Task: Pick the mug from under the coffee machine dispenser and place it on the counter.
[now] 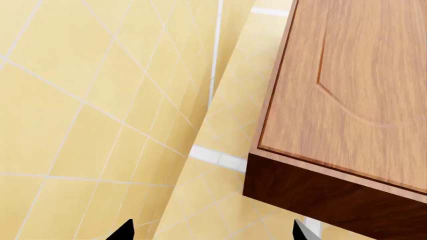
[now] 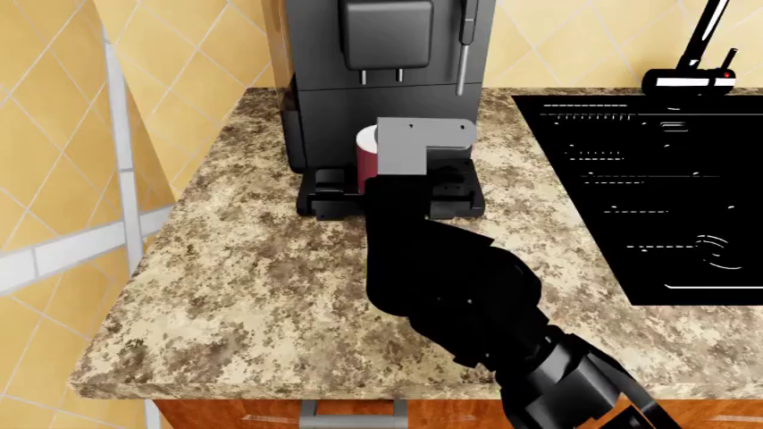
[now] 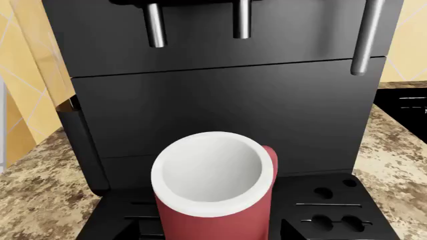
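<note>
The dusty-red cylindrical mug [image 3: 213,192] stood on the black slotted drip tray [image 3: 327,210] beneath the dark dispenser [image 2: 385,34]; left fingers [image 1: 127,231] spread, right fingers' state unclear.

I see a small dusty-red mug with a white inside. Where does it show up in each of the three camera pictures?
Head view: the small dusty-red mug peeks out at centre, mostly hidden behind the right arm's grey wrist block.
Right wrist view: the mug fills the lower centre, on the drip tray.
Left wrist view: not in it; only yellow tiles and a wooden panel.
Shared landmark: the tall black coffee machine.
</note>
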Tool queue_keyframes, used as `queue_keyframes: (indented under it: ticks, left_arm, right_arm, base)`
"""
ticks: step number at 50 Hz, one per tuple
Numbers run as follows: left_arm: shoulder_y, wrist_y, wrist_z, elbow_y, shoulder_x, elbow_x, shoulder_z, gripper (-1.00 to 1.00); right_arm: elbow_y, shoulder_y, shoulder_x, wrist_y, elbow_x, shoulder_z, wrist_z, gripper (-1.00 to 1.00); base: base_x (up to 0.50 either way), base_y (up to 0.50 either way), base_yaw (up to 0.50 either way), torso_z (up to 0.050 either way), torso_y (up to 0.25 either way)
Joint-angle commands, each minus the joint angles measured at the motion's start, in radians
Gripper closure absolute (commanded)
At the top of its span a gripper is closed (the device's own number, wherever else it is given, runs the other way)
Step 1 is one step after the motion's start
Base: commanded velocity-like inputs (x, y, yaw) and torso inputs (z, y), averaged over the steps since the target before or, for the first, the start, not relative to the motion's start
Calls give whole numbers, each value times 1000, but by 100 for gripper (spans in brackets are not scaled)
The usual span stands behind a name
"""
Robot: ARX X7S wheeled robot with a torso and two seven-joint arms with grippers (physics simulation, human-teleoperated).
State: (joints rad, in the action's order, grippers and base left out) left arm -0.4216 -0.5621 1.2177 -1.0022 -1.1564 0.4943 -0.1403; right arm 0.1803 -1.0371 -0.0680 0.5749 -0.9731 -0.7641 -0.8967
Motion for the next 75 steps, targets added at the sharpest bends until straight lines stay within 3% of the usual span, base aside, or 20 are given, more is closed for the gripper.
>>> queue_keyframes:
  ticks: [1, 5, 6, 75]
  left_arm:
    - [-4, 1, -2, -2, 3, 0, -4, -100]
    - [-14, -2, -3, -4, 4, -1, -14, -100]
    - [-15, -2, -3, -4, 5, -1, -15, -100]
    - [-13, -2, -10, -1, 9, 2, -18, -100]
  right_arm:
    - [27, -15, 6, -12, 3, -13, -5, -100]
    - [33, -16, 8, -14, 10, -32, 5, -100]
    - [32, -15, 8, -16, 12, -36, 3, 100]
    - [-211, -47, 3, -23, -54, -120, -29, 100]
  base:
    - [0, 0, 0, 0, 0]
    - [0, 0, 0, 0, 0]
    - [0, 0, 0, 0, 0]
    - [0, 0, 0, 0, 0]
